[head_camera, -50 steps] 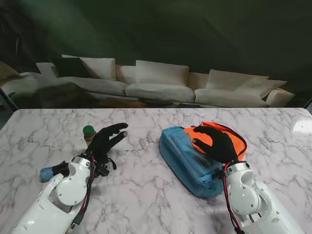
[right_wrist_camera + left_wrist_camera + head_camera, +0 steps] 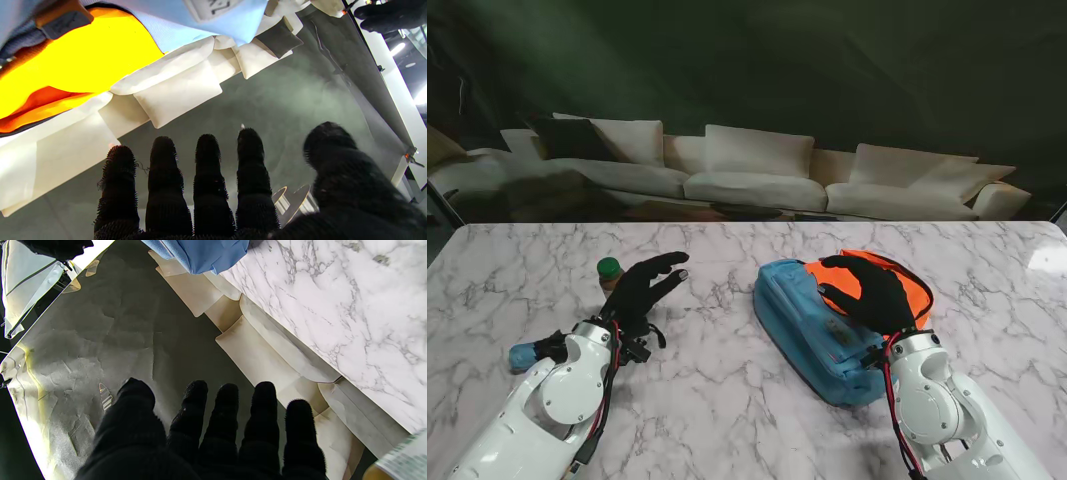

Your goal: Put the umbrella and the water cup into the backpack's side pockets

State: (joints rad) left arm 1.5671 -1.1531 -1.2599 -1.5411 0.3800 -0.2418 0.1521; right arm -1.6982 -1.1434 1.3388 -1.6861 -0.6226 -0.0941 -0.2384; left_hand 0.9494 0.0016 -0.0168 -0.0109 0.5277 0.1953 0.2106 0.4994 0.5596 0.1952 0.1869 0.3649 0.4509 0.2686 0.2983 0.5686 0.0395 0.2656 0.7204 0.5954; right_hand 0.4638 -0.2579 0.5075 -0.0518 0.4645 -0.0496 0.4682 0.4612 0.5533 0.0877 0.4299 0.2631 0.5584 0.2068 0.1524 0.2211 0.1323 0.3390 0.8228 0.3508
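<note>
The blue backpack (image 2: 812,325) with an orange front (image 2: 907,285) lies flat on the right half of the marble table (image 2: 717,390). My right hand (image 2: 874,292) is spread over its top and holds nothing. The right wrist view shows straight fingers (image 2: 206,180) beyond the orange panel (image 2: 66,60). My left hand (image 2: 642,288) hovers open at the left. The water cup (image 2: 609,270), with a green cap, stands just behind it. Only the blue end of the umbrella (image 2: 524,354) shows beside my left forearm. In the left wrist view the backpack (image 2: 200,253) lies ahead of the extended fingers (image 2: 227,416).
A white sofa (image 2: 747,170) runs along the table's far edge. The table's far left corner (image 2: 457,235) meets a dark floor. A labelled object (image 2: 403,460), perhaps the cup, sits at the corner of the left wrist view.
The right hand has edged slightly farther across the backpack. The left hand, cup and umbrella have not moved.
</note>
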